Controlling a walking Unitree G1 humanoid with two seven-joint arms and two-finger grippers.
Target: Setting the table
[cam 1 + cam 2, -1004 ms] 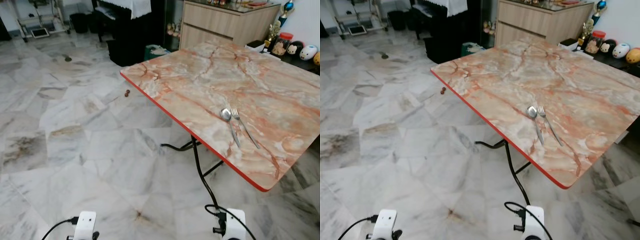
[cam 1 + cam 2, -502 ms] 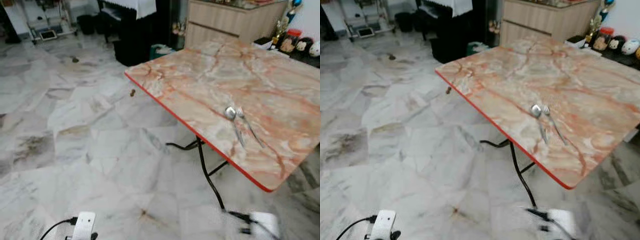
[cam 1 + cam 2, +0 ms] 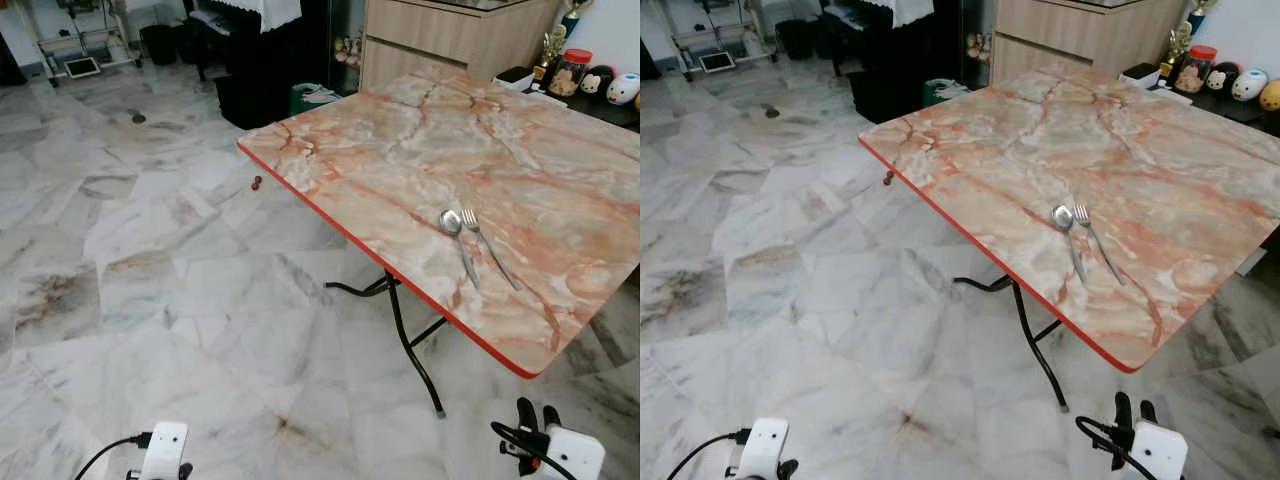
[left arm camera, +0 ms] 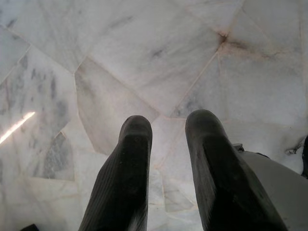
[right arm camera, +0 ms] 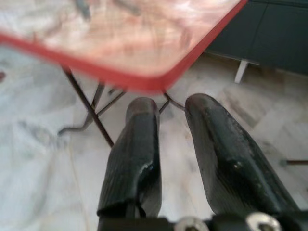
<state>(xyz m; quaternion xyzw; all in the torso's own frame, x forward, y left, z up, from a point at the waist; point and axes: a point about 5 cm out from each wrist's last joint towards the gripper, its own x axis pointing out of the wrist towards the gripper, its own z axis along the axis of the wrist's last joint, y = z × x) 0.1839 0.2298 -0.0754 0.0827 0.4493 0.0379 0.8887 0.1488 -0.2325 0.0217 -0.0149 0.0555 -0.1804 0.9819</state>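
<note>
Spoon [image 3: 452,226] and fork [image 3: 489,250] lie side by side on the tabletop [image 3: 400,160] near its red edge — my right hand [image 5: 171,125] is just in front of that edge, narrowly parted, empty; my left hand [image 4: 168,139] likewise over the floor [image 3: 150,280].

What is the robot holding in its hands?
Nothing. The left gripper hangs open over the floor, the right gripper is open just in front of the table edge, and the spoon and fork lie on the table.

Marble-patterned table [image 3: 400,150] bears spoon [image 3: 455,235] beside fork [image 3: 490,250].
</note>
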